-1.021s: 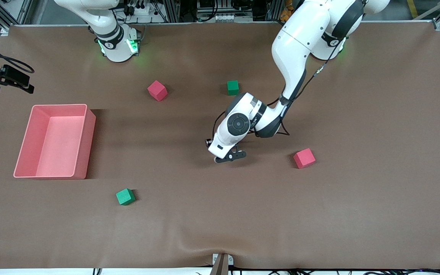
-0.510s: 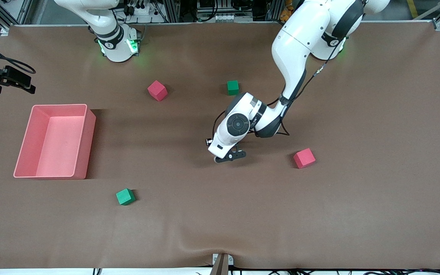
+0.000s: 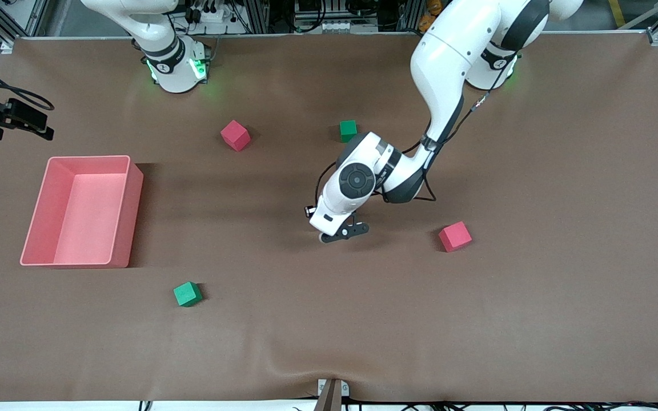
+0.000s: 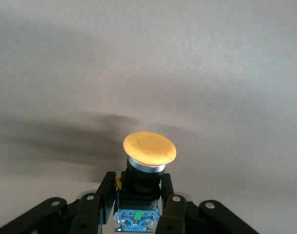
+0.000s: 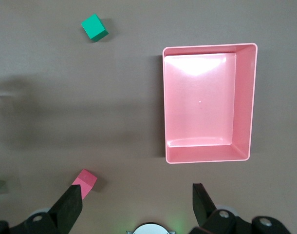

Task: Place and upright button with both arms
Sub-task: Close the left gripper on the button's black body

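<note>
The left arm reaches from its base at the worktop (image 3: 563,319)'s edge along the robots' side down to the middle of the worktop. Its tool, the left tool (image 3: 345,233), sits low over the brown surface there, with its fingers (image 4: 105,196) closed on the black body of the button (image 4: 147,161). In the left wrist view the button's round orange cap points away from the tool, the black body is clamped between the two fingers, and the bluish end lies at the tool side. The button is held clear of the worktop. In the front view the button is hidden under the left arm's wrist.

The right arm waits, raised at its own end of the worktop. Its tool, the right tool (image 5: 139,207), hangs high over the worktop near the robots' edge, above the area beside the pink bin (image 5: 253,105); its fingers (image 5: 70,207) are spread wide and hold nothing.

The pink bin (image 3: 126,214) stands near the worktop edge at the right arm's end. One red cube (image 3: 235,135) and one green cube (image 3: 348,131) lie toward the robots' edge. A second red cube (image 3: 455,236) lies near the left tool, toward the left arm's end. A second green cube (image 3: 187,294) lies nearer the front camera's edge than the bin.
</note>
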